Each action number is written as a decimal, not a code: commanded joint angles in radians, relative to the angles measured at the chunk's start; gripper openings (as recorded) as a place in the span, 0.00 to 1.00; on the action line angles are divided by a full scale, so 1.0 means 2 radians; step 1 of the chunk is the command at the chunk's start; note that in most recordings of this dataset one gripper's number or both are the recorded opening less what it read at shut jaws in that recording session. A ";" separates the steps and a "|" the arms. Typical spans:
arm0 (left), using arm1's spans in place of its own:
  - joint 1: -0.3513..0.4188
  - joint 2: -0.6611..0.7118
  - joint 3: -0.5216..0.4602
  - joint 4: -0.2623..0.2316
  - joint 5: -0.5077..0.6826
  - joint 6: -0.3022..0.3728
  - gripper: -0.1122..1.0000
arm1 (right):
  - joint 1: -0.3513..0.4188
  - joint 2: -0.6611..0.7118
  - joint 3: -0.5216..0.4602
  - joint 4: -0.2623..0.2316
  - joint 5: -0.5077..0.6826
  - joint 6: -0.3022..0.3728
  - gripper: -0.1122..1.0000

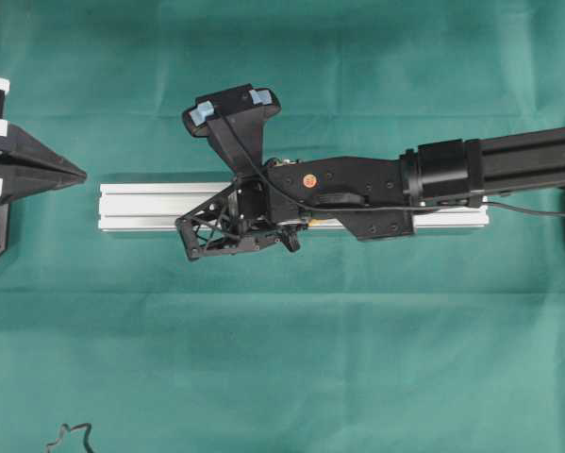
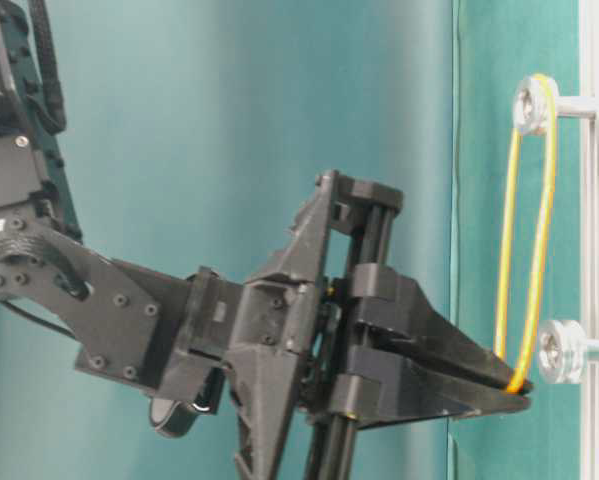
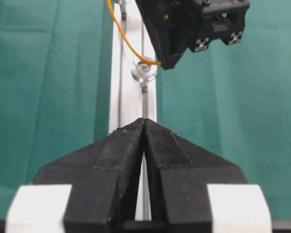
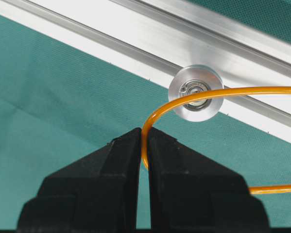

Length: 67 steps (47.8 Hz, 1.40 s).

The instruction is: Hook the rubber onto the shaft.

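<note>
The rubber (image 2: 540, 250) is a thin orange band, looped over the upper shaft's pulley (image 2: 534, 102) and pulled long and narrow. Its lower end sits in my right gripper (image 2: 519, 388), just beside the lower shaft's pulley (image 2: 561, 350). In the right wrist view the rubber (image 4: 232, 91) crosses the face of that pulley (image 4: 196, 104) and bends down between the fingers of my right gripper (image 4: 144, 133), which is shut on it. My left gripper (image 3: 144, 121) is shut and holds nothing. It stays back from the rail's end (image 3: 130, 97), facing the pulley (image 3: 144, 70).
The aluminium rail (image 1: 150, 203) lies across the middle of the green cloth, and the right arm (image 1: 508, 165) reaches over it. My left gripper (image 1: 60, 175) points at the rail's left end. A dark squiggly cord (image 1: 70, 439) lies at the front left edge.
</note>
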 commanded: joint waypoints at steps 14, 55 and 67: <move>-0.001 0.004 -0.015 0.001 -0.002 0.000 0.10 | -0.004 -0.002 -0.015 -0.002 -0.016 -0.002 0.16; -0.001 0.005 -0.015 0.001 -0.002 0.000 0.10 | -0.010 0.011 -0.012 -0.002 -0.042 -0.013 0.16; -0.001 0.006 -0.015 0.002 -0.002 -0.001 0.10 | -0.012 0.013 -0.012 -0.002 -0.042 -0.013 0.16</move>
